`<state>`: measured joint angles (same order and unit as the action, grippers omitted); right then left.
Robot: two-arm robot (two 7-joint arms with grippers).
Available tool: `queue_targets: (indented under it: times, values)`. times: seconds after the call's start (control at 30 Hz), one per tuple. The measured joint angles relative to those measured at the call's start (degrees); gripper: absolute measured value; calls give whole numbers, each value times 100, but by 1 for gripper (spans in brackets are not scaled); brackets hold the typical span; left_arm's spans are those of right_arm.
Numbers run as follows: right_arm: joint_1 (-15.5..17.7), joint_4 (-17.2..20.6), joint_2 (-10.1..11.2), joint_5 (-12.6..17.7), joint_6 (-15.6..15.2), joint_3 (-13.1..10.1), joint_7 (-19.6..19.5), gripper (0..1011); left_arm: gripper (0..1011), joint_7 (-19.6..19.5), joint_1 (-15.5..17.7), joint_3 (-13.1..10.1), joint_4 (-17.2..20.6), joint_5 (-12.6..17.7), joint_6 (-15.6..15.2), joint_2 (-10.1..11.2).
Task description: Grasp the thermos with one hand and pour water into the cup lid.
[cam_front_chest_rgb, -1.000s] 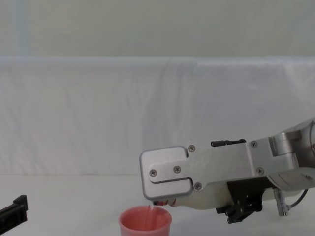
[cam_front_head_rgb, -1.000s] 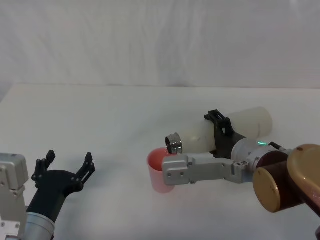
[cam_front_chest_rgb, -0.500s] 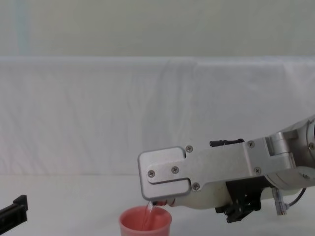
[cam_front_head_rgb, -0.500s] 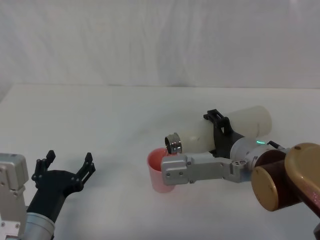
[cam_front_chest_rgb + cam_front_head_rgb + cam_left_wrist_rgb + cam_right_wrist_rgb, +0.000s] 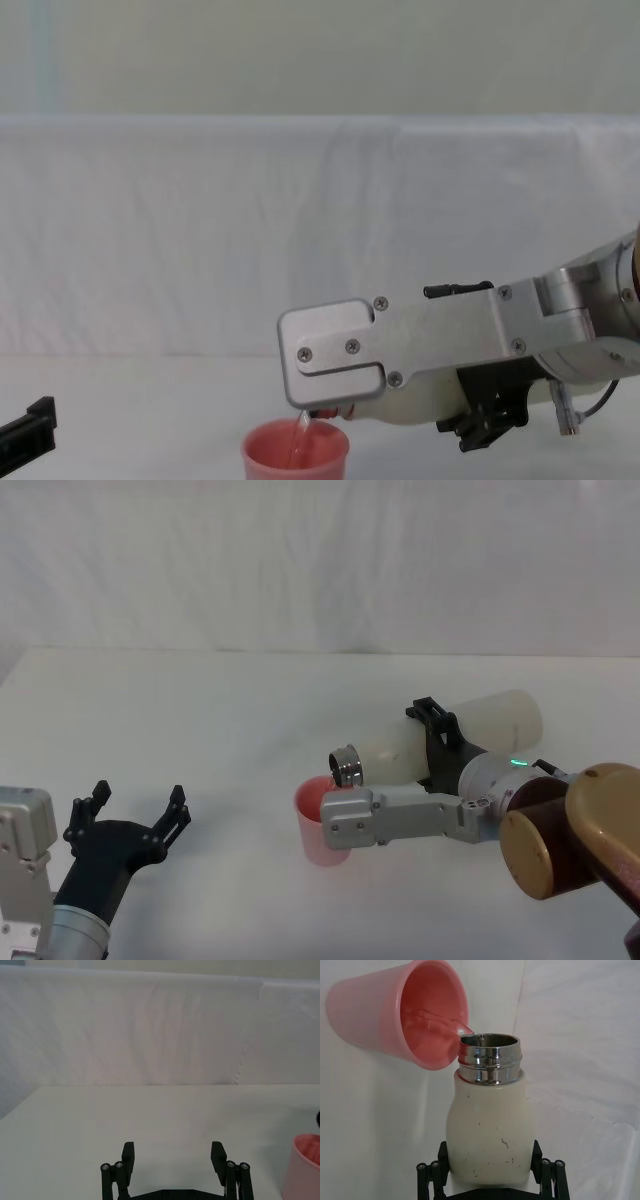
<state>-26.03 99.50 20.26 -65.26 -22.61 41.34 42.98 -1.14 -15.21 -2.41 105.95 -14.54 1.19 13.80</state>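
Since a second ago your right tool [image 5: 490, 1170], clamped round the thermos [image 5: 440, 742], has tipped it slightly further over the cup lid [image 5: 322, 820] mid-worktop, water streaming; left tool [image 5: 130, 815] idles wide; next, right it.

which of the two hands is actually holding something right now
The right hand: it is clamped around the thermos, tipped nearly level with its steel neck over the cup lid. The left hand sits open and empty at the table's near left.
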Motion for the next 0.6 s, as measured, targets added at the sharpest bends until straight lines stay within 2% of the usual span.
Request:
queue_targets:
  times: [0.6]
  values:
    - [-24,-40,-14,-52,-6,34,36,960,1001,0,0,0,0,0,0,0]
